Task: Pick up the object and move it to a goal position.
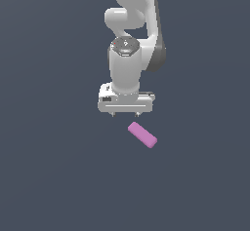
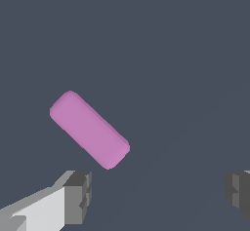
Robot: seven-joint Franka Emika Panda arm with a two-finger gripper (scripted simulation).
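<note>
The object (image 1: 142, 134) is a small flat pink-purple block with rounded edges, lying at a diagonal on the dark grey floor. In the exterior view it sits just below my gripper (image 1: 125, 113) and a little toward that view's right. The wrist view shows the same object (image 2: 89, 129) lying free, off to the side of the gap. My gripper (image 2: 157, 192) is open, its fingers (image 2: 78, 196) spread wide with nothing between them and not touching the block.
The white arm (image 1: 132, 35) rises above the gripper in the exterior view. Around the block only the plain dark grey floor (image 1: 53, 176) shows.
</note>
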